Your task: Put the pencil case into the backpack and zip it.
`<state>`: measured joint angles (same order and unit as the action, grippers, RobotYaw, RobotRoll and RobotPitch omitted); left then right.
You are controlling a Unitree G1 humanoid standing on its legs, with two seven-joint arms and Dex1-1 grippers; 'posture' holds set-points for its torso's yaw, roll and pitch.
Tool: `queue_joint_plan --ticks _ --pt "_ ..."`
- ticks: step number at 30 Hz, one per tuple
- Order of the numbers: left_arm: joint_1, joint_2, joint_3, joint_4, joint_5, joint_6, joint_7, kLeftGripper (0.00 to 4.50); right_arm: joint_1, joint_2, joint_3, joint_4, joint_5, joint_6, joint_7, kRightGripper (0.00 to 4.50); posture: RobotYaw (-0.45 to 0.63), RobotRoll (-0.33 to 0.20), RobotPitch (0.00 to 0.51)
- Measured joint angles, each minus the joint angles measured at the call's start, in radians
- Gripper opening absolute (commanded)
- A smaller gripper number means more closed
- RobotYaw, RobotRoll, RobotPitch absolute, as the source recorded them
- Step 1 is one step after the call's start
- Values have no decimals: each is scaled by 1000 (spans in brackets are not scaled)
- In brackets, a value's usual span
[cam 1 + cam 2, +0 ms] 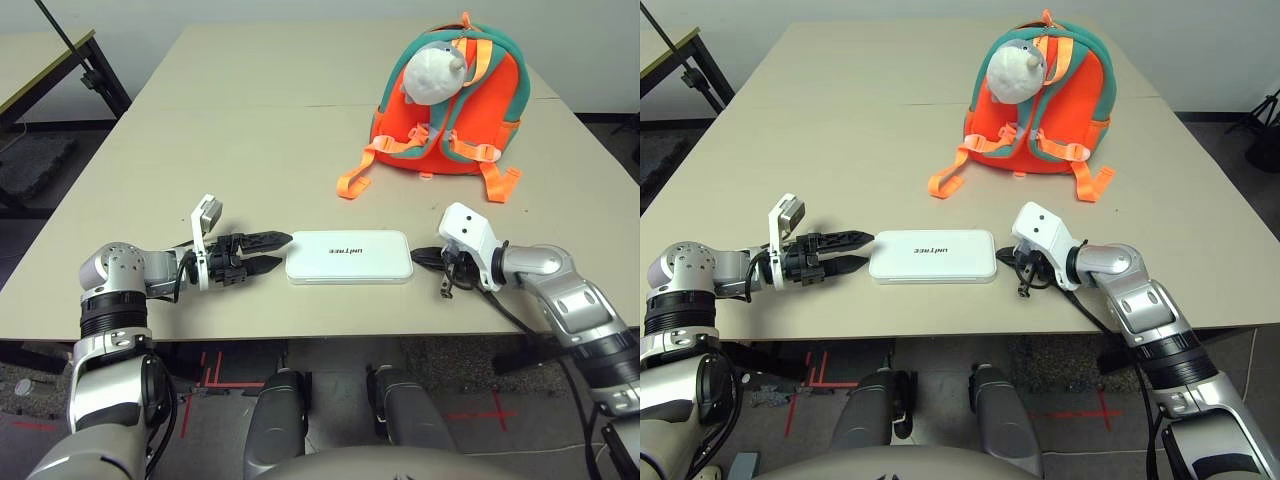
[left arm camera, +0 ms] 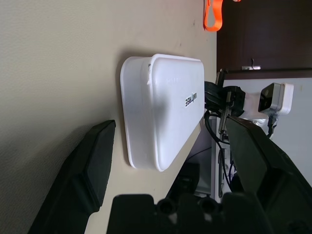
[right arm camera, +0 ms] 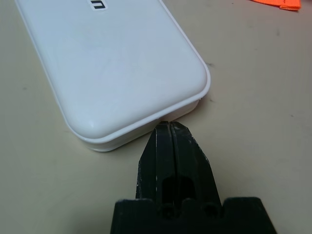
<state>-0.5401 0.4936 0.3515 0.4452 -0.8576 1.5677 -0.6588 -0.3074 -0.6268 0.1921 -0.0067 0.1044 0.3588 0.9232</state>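
Note:
The white pencil case point(image 1: 349, 257) lies flat near the table's front edge, its dark lettering facing up. My left gripper point(image 1: 277, 252) is open just to the left of the case's left end, fingers pointing at it and a little apart from it. My right gripper point(image 3: 169, 127) is shut, its tip touching the case's right end. The orange backpack point(image 1: 450, 105) with teal trim stands at the back right, a grey-white plush animal point(image 1: 436, 70) on its front and orange straps point(image 1: 354, 182) trailing onto the table.
The beige table point(image 1: 200, 130) stretches wide behind the case and to the left. A second table with black legs point(image 1: 60, 60) stands at the far left. The front table edge runs just below both grippers.

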Motion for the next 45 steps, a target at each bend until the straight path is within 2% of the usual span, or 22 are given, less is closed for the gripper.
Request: queue_joint_plan --ticks 34,37,42,45 --pt "8 -28 -1 -51 3 21 -4 4500 -61 130 67 -51 -7 91 -27 57 -123 0 118" --pt "9 -28 -6 -51 6 20 -3 3907 -61 129 67 -51 -7 91 -28 0 -123 0 118" --pt "22 -38 -15 -50 13 33 -6 2017 -61 119 65 -51 -9 91 -36 0 -123 0 118" --pt "20 -46 2 -56 -6 32 -27 1251 -61 114 65 -51 -9 93 -36 0 -123 0 118"
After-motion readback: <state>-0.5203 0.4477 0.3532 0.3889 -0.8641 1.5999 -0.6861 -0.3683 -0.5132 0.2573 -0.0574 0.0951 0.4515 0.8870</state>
